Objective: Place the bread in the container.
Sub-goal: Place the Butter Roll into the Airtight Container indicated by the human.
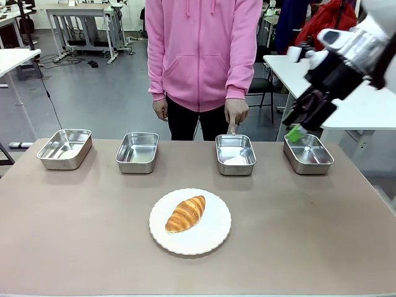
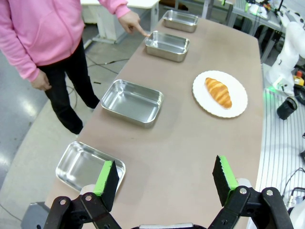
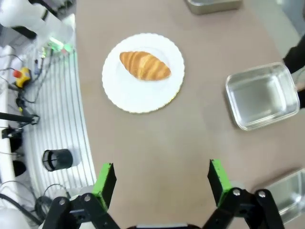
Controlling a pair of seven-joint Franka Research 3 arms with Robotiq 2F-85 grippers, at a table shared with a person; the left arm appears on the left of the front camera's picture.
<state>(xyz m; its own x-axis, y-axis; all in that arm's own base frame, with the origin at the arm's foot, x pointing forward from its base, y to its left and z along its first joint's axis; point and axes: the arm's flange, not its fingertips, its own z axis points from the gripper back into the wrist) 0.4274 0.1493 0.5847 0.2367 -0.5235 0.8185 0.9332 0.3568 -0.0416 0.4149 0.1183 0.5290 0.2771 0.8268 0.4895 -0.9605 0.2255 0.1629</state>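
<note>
Currently on the table: one bread (image 1: 185, 213), golden-brown and ridged, lying on a round white plate (image 1: 213, 238) at the near middle. Neither claw is touching it.

Right gripper (image 3: 162, 179): hanging in the air with its green-padded fingers spread wide apart and nothing between them. In the right wrist view the bread is sitting well ahead of this claw, off toward its left finger. In the front view the claw (image 1: 296, 132) is showing at an angle, dark against the background, so its opening is hard to judge there; its one visible green pad is showing against the rightmost tray's far left corner, but is high above the table.

Left gripper (image 2: 164, 179): also hanging above the table with fingers wide apart and empty. The bread is lying far ahead of it, toward its right finger. The leftmost tray (image 2: 86, 167) is sitting close beside its left finger.

Steel trays: four alike, standing in a row along the far edge. The container (image 1: 236, 154) is the third from the left; a person's hand (image 1: 236, 112) is pointing a finger down at its far rim. It is lying empty, well ahead of the left claw. The second tray (image 1: 137, 152) is likewise holding nothing.

Person: standing at the far side in a pink hooded top (image 1: 204, 49).
</note>
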